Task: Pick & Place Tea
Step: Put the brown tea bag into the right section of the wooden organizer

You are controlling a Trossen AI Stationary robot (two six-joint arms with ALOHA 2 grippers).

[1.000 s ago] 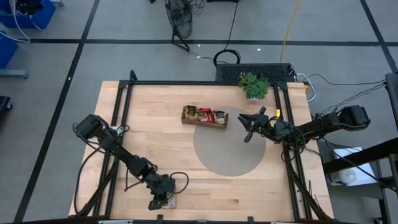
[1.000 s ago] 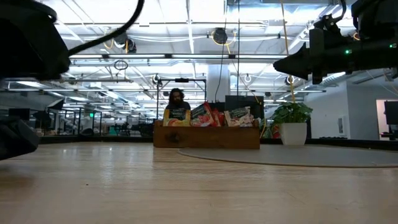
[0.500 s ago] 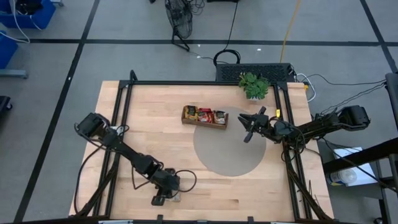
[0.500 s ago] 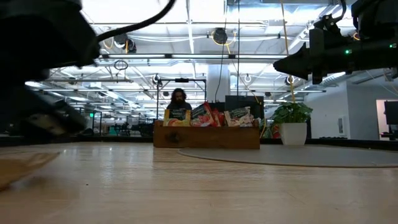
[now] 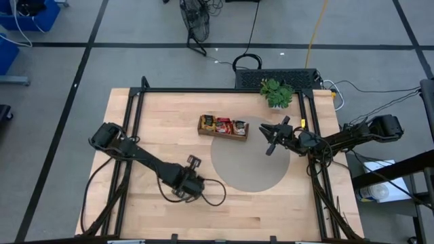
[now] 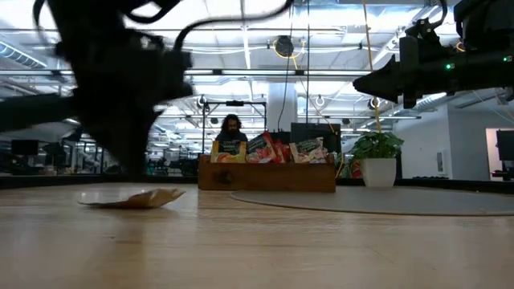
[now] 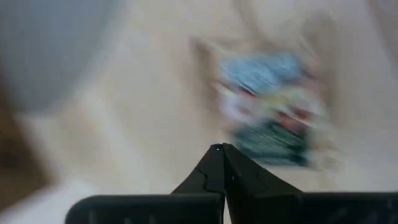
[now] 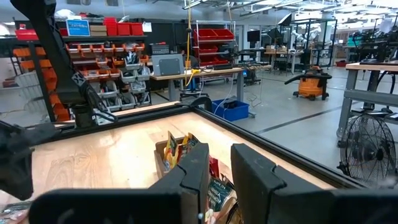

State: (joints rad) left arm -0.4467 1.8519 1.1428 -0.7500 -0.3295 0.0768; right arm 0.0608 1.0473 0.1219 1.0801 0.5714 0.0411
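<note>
One tea sachet, printed blue, red and green, lies flat on the wooden table in front of the near edge. The left arm hides it in the high view. My left gripper hangs just above it, pointing steeply down, fingers shut with nothing between them. More sachets stand in the brown wooden tray at the middle far side. My right gripper waits above the table, right of the tray, its fingers slightly open and empty.
A grey round mat lies on the table under the right gripper, and the tray's right end overlaps it. A small potted plant stands at the far right. A black frame runs along the table's edges. A person sits beyond the far edge.
My left gripper has gone from the near edge up and toward the table's far right. It has rolled and tipped to point steeply down, and has stayed shut. The sachet that lay by the near edge now lies farther in from it, flat on the table.
</note>
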